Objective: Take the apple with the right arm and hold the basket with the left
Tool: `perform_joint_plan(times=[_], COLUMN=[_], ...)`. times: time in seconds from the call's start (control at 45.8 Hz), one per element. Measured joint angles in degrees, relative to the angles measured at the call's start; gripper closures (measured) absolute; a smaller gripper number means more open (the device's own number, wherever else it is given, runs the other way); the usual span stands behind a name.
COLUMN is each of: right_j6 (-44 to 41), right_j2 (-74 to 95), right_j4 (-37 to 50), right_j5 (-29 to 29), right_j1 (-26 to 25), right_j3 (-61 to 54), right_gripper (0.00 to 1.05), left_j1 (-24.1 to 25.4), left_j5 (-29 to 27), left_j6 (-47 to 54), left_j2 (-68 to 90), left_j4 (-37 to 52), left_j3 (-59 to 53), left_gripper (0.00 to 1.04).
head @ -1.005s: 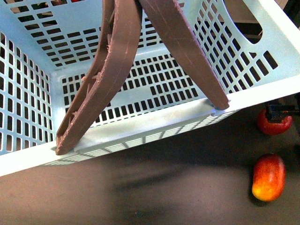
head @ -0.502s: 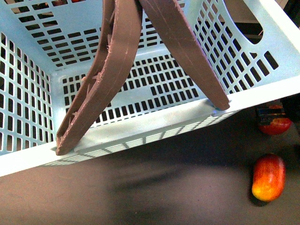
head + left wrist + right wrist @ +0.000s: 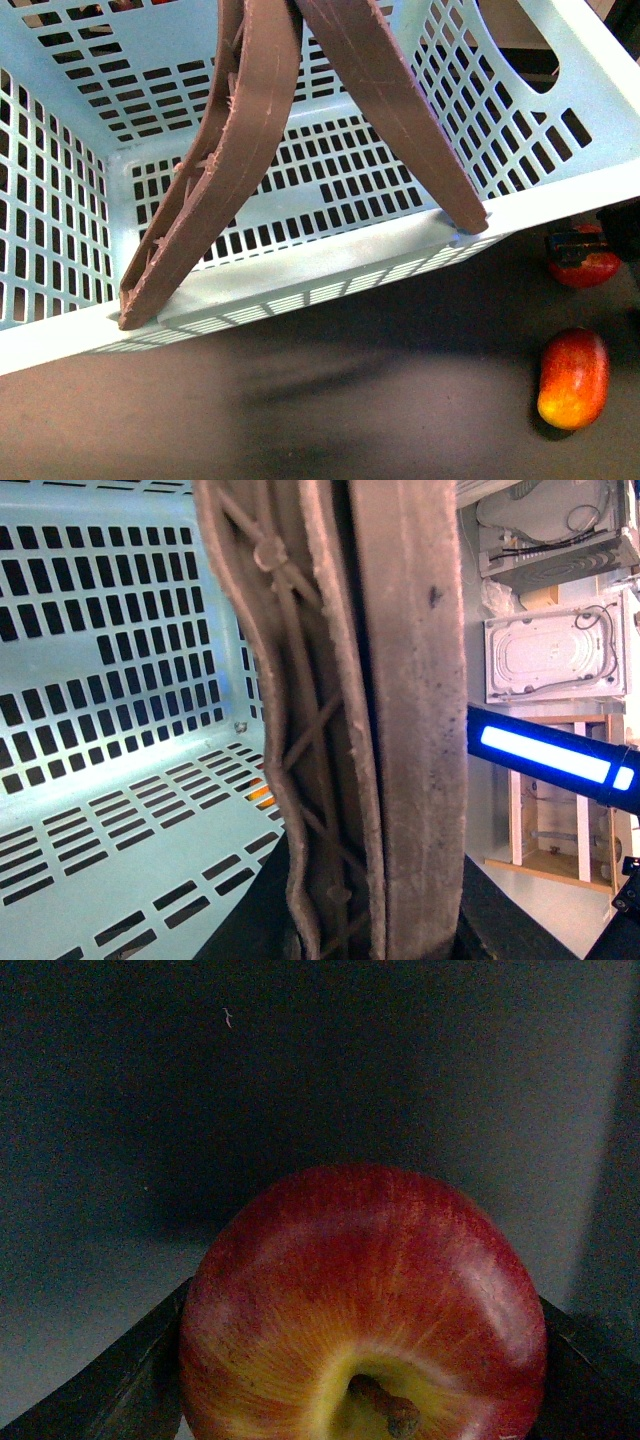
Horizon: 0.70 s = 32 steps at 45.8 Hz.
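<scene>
The light turquoise basket (image 3: pixel 330 255) fills most of the front view, tilted, its two brown-grey handles (image 3: pixel 250 140) raised together. My left gripper (image 3: pixel 375 930) is shut on the basket's handles (image 3: pixel 400 720), which run straight through the left wrist view; its jaws are mostly hidden behind them. The deep-red apple (image 3: pixel 588 268) sits at the right edge of the front view, with my right gripper (image 3: pixel 578 243) shut on it from above. In the right wrist view the apple (image 3: pixel 365 1310) fills the space between the dark fingers (image 3: pixel 130 1370), its yellow stem dimple facing the camera.
An elongated red-and-yellow oval fruit (image 3: pixel 573 378) lies on the dark table (image 3: pixel 300 410) near the apple, at the front right. Shelving and white boxes (image 3: pixel 555 660) stand beyond the basket in the left wrist view.
The apple and my right gripper have barely moved. The basket and oval fruit have stayed put.
</scene>
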Motion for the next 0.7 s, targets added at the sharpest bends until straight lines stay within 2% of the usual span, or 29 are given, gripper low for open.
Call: perform_joint_plan(times=[0.153, 0.349, 0.502, 0.699], right_j6=[-0.59, -0.02, 3.61, 9.6], right_j2=[-2.56, -12.22, -29.64, -53.07], right_j4=[2.75, 7.45, 10.78, 9.22], right_j5=[-0.31, -4.79, -11.8, -18.99], right_j1=[-0.9, -2.75, -3.1, -0.46], right_j3=[-4.35, -12.74, -21.49, -30.03], right_gripper=[0.25, 0.25, 0.25, 0.25], left_j1=[-0.02, 0.0, -0.02, 0.0], left_j5=[0.02, -0.02, 0.02, 0.04], left_j6=[0.0, 0.0, 0.0, 0.0], left_j2=[0.0, 0.0, 0.0, 0.0], left_j4=[0.0, 0.0, 0.0, 0.0], left_j3=[0.0, 0.0, 0.0, 0.0], left_gripper=[0.86, 0.86, 0.86, 0.86])
